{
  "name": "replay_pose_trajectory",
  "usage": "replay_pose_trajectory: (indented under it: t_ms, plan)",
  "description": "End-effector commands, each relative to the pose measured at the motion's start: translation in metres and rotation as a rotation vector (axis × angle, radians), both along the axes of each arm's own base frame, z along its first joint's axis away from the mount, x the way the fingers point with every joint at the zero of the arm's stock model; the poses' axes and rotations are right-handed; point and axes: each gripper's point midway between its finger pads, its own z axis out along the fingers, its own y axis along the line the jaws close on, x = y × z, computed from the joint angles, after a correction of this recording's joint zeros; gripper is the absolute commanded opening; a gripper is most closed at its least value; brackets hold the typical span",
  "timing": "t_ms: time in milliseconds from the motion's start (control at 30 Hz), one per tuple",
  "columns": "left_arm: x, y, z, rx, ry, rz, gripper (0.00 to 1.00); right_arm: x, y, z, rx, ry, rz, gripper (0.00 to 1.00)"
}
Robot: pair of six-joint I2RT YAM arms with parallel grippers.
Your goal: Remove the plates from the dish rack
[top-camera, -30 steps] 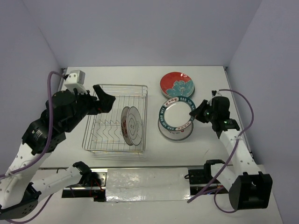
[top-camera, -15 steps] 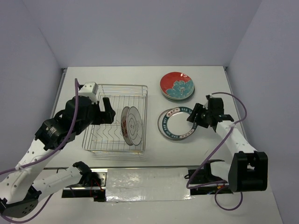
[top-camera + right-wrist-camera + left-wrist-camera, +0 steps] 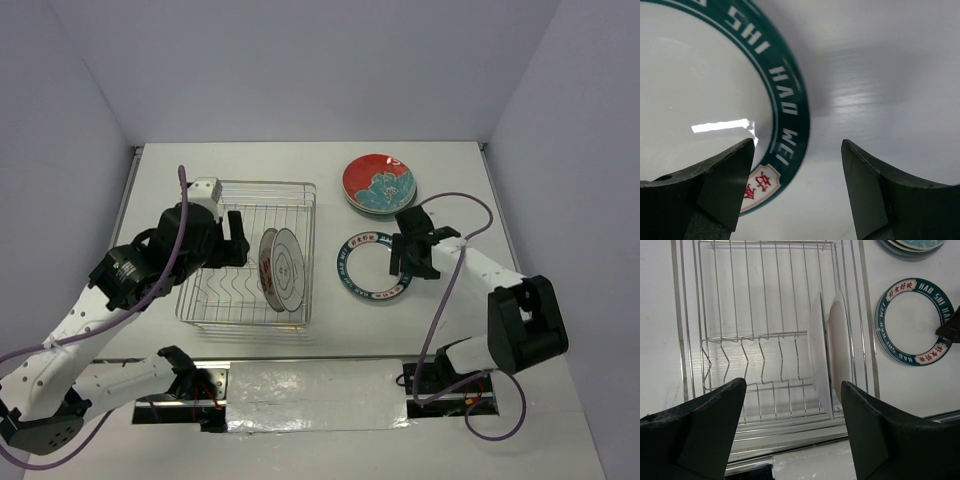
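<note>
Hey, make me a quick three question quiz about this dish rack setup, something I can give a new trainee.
1. How many plates stand upright in the dish rack?
2. True or false: the right gripper is shut on the teal-rimmed plate.
3. Where is the red plate? A) in the rack. B) on the table, beyond the teal-rimmed plate. C) clamped in the gripper.
Key: 1. Two. 2. False: its fingers are open and the plate lies flat on the table. 3. B.
</note>
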Motion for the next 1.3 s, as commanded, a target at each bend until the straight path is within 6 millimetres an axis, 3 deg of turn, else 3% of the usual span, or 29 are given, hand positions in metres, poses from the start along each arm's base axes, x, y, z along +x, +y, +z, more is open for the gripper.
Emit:
replay_pose_trajectory:
  t_ms: [0,200,300,467,700,933,1267]
  plan:
    - [-0.001,-0.007,0.005,-0.026,-0.009,0.012,0.87,0.013,-0.018,0.049,-0.071,-0.144,-0.091,0.78]
    - [-0.005,-0.021,-0.017,0.086,0.04,0.061,0.79,0.008,-0.02,0.112,-0.004,-0.328,-0.098,0.79]
    - [-0.004,-0.024,-0.015,0.1,0.032,0.09,0.75,0.002,-0.021,0.126,0.004,-0.361,-0.086,0.79]
    - [0.003,-0.034,-0.024,0.165,0.03,0.131,0.71,-0.006,-0.024,0.126,-0.01,-0.341,-0.068,0.79]
    - [0.011,-0.038,-0.051,0.254,0.057,0.188,0.64,-0.012,-0.024,0.128,-0.014,-0.342,-0.048,0.79]
    - [0.014,-0.043,-0.07,0.257,0.07,0.197,0.43,-0.013,-0.024,0.136,-0.013,-0.357,-0.04,0.79]
    - [0.018,-0.054,-0.095,0.276,0.109,0.19,0.33,-0.014,-0.02,0.138,-0.002,-0.357,-0.027,0.79]
